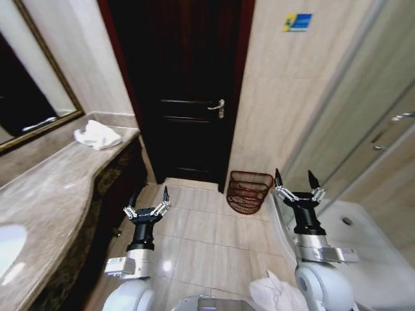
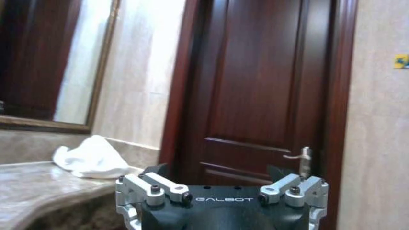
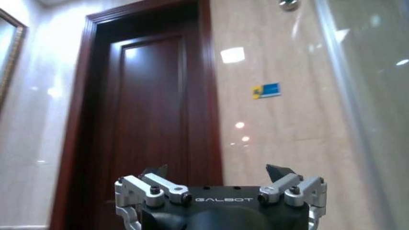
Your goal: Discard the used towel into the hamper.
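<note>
Lying crumpled at the counter's (image 1: 58,188) far end beside the mirror (image 1: 26,110), the towel (image 1: 97,135) looks soft, light; pinch a raised fold. Left gripper (image 1: 148,202) and right gripper (image 1: 297,184) wide, empty. Hamper (image 1: 249,192) by door (image 1: 181,91).

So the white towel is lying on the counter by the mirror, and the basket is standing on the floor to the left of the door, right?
Not quite. The basket stands on the floor to the right of the door, against the tiled wall, as the head view shows. The white towel does lie on the counter by the mirror.
</note>
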